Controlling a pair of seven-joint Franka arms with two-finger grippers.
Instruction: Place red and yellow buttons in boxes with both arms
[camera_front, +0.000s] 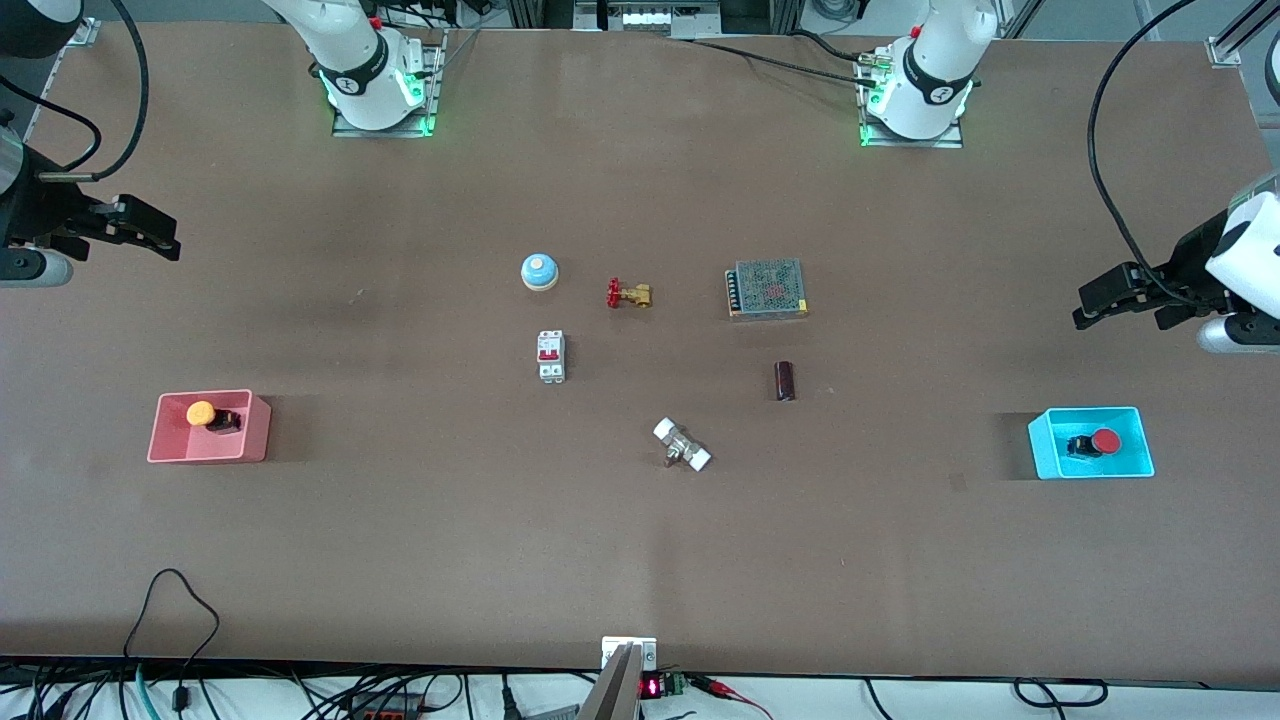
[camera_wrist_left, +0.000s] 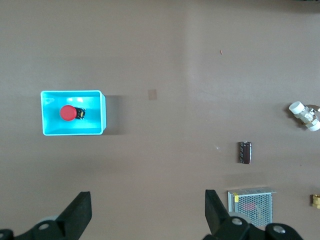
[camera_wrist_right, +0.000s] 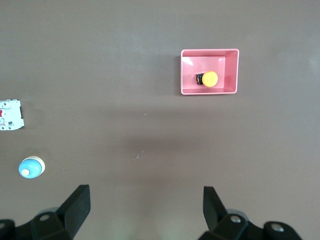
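The yellow button (camera_front: 201, 413) lies in the pink-red box (camera_front: 165, 450) at the right arm's end of the table. It also shows in the right wrist view (camera_wrist_right: 210, 78) inside that box (camera_wrist_right: 210, 91). The red button (camera_front: 1105, 441) lies in the cyan box (camera_front: 1040, 455) at the left arm's end, and shows in the left wrist view (camera_wrist_left: 67, 113) inside that box (camera_wrist_left: 72, 131). My right gripper (camera_front: 172, 238) is open and empty, up over bare table; its wrist view shows the same (camera_wrist_right: 146, 207). My left gripper (camera_front: 1083, 308) is open and empty over bare table, as its wrist view shows (camera_wrist_left: 148, 210).
In the middle of the table lie a blue-and-white bell (camera_front: 539, 271), a brass valve with a red handle (camera_front: 629, 294), a white circuit breaker (camera_front: 551, 356), a mesh-covered power supply (camera_front: 767, 289), a dark cylinder (camera_front: 785, 381) and a white-capped fitting (camera_front: 682, 445).
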